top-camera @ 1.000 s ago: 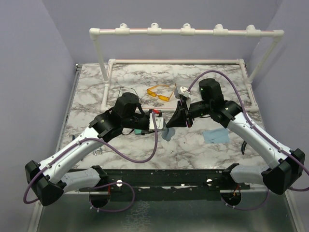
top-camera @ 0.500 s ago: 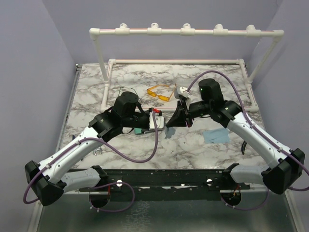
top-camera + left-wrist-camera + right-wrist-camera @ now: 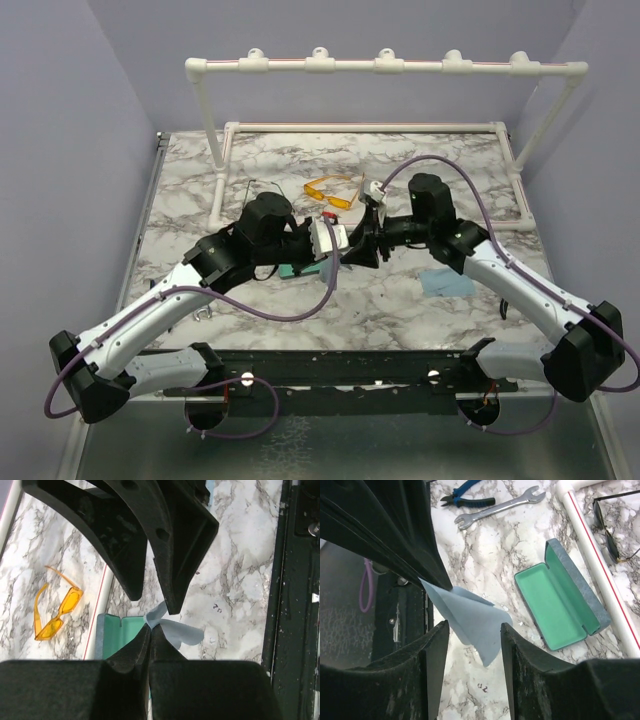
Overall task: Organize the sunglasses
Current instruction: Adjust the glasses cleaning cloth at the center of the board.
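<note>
The yellow-orange sunglasses (image 3: 330, 192) (image 3: 55, 614) lie on the marble table behind both grippers. The thin dark wire sunglasses (image 3: 610, 527) (image 3: 266, 190) lie farther left, beyond a white pipe. My left gripper (image 3: 150, 628) (image 3: 345, 256) is shut on a corner of a grey-blue cloth (image 3: 176, 631) (image 3: 470, 614), which hangs above the table. My right gripper (image 3: 472, 632) (image 3: 364, 250) faces it tip to tip and stands open, with the cloth's loose end hanging between its fingers (image 3: 436, 647) without touching them.
An open grey-blue case (image 3: 560, 597) (image 3: 116, 636) with a green lining lies beside the white pipe (image 3: 597, 560). Pliers (image 3: 467, 499) and a wrench (image 3: 500, 507) lie at the left. A second blue cloth (image 3: 447, 282) lies right of centre. A white pipe rack (image 3: 385, 66) spans the back.
My left gripper closed on the cloth. My right gripper then opened and let the cloth go. My right wrist sank and shifted slightly left.
</note>
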### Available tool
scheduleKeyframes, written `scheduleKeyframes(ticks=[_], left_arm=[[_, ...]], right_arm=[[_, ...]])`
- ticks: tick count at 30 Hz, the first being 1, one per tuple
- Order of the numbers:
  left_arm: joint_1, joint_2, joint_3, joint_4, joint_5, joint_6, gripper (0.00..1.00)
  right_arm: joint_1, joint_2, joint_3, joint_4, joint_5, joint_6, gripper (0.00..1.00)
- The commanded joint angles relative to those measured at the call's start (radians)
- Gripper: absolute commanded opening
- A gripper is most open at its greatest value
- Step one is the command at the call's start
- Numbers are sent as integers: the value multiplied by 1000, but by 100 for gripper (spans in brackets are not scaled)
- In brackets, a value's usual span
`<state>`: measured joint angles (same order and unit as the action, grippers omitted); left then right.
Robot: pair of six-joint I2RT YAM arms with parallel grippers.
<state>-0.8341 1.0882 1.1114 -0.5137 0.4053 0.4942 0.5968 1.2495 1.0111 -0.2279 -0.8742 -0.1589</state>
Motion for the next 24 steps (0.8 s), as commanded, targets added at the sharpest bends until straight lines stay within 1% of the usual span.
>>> scheduleKeyframes(ticks=[1, 5, 10, 14, 18, 21, 24], left_arm=[[-26, 12, 68, -53, -129, -92, 0], [-28, 0, 81, -83, -90, -60, 0], [-28, 3, 112, -139, -57, -5, 0], [-28, 11, 132, -160, -35, 4, 0], [-29, 19, 137, -160, -40, 6, 0], [-29, 19, 138, -160, -40, 9, 0], [-28, 21, 143, -160, -37, 8, 0]], right_arm=[[9, -23, -53, 130, 60, 62, 51], [9, -33, -107, 189, 70, 59, 53], [9, -34, -151, 201, 133, -10, 53], [9, -18, -164, 198, 147, -29, 49], [9, -7, -185, 234, 134, -2, 46], [9, -20, -214, 291, 139, 17, 37], [9, -29, -230, 309, 139, 20, 27]])
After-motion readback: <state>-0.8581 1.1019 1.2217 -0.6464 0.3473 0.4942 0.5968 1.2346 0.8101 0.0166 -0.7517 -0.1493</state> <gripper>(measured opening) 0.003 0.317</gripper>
